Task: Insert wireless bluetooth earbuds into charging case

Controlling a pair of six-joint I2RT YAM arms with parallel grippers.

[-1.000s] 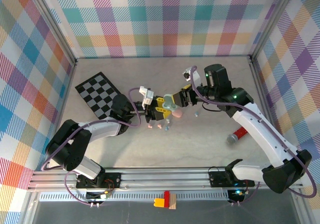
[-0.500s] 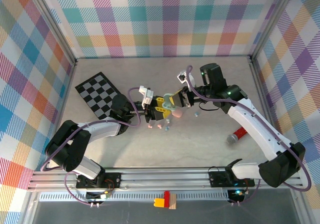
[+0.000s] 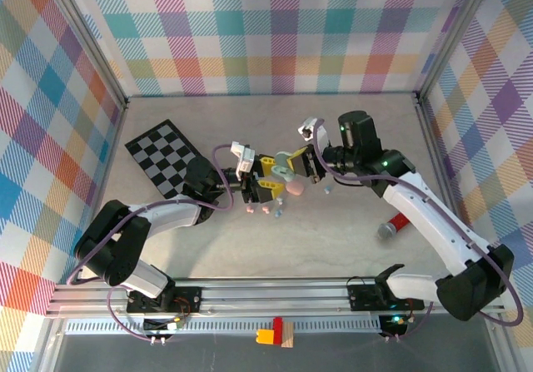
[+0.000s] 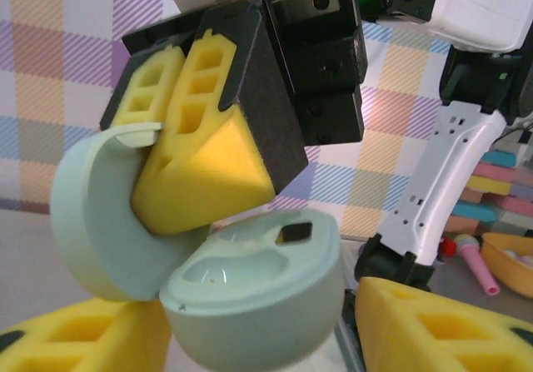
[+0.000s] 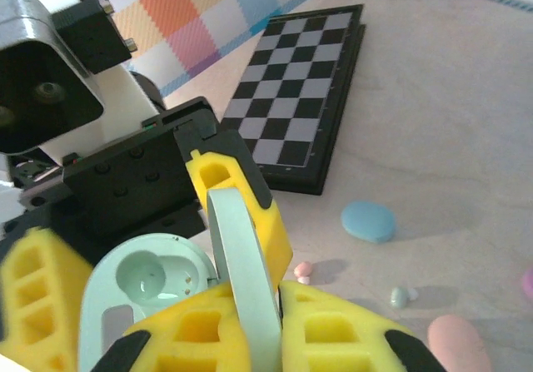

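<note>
The mint charging case [image 3: 284, 172] hangs open above the table between both grippers. Its base [image 4: 258, 293] has two hollow wells, both without anything in them, and sits between my left gripper's [image 4: 250, 334] yellow fingers, which stand open with a gap on the right side. My right gripper [image 5: 279, 305] is shut on the edge of the upright lid [image 5: 243, 264]. The earbuds lie on the table below: a pink one [image 5: 303, 270], a mint one [image 5: 401, 295], and several tiny bits [image 3: 266, 210] in the top view.
A folded chessboard [image 3: 162, 156] lies at the left. A pink pebble case [image 3: 296, 190] rests right beneath the grippers, a light blue one [image 5: 368, 220] beside it. A red and grey object [image 3: 395, 225] lies at the right.
My right gripper has closed on the case's lid. My left gripper, shut on the base before, has let its fingers spread. The right arm shifted slightly.
</note>
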